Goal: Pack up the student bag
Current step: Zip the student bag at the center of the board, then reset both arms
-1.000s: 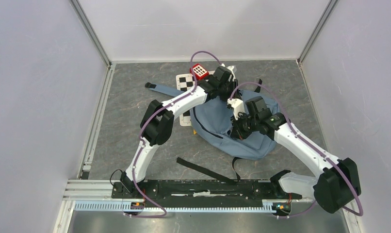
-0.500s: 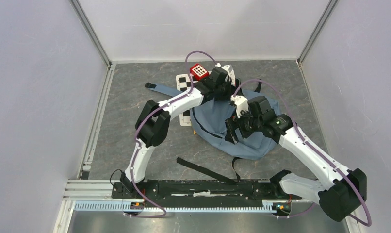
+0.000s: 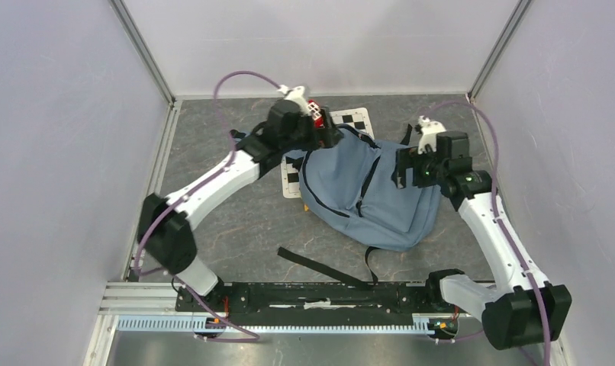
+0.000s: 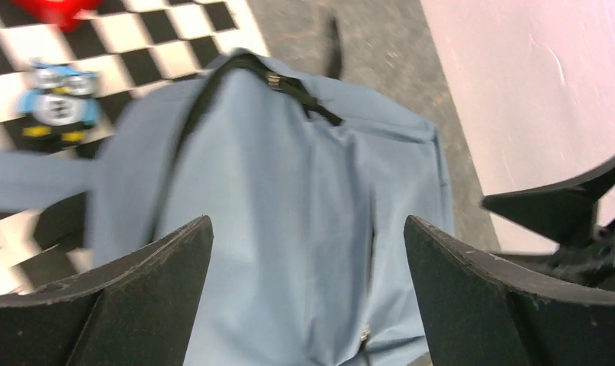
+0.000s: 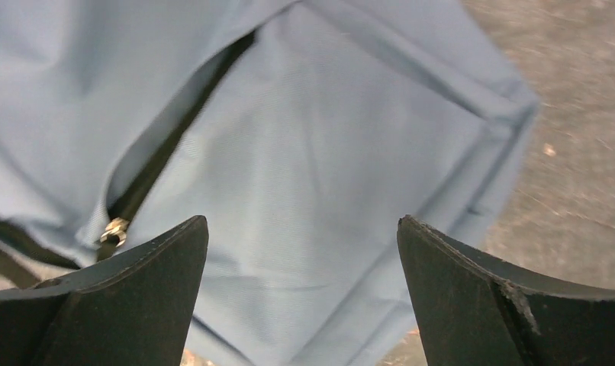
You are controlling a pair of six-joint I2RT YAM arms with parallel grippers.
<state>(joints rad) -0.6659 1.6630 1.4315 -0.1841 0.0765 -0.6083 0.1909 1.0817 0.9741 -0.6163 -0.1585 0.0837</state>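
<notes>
The student bag (image 3: 365, 194) lies flat on the floor, a blue-grey backpack with a dark zipper line (image 3: 368, 177) down its front. My left gripper (image 3: 329, 138) hovers open at the bag's far left corner. In the left wrist view the left gripper (image 4: 306, 221) stands wide apart over the bag's fabric (image 4: 289, 175), holding nothing. My right gripper (image 3: 402, 168) is open at the bag's right side. In the right wrist view the right gripper (image 5: 302, 221) frames the bag's cloth (image 5: 327, 137), with a metal zipper pull (image 5: 114, 230) by its left finger.
A red block (image 3: 313, 109) and a checkered board (image 3: 353, 117) lie behind the bag, the same board (image 3: 291, 177) reaching round to its left. A small owl toy (image 4: 56, 103) rests on the checkers. A black strap (image 3: 320, 267) trails toward the arm bases. Walls stand on three sides.
Both grippers have opened and drawn away from the bag's middle, the left one to the far left, the right one to the right. The bag's front now shows uncovered.
</notes>
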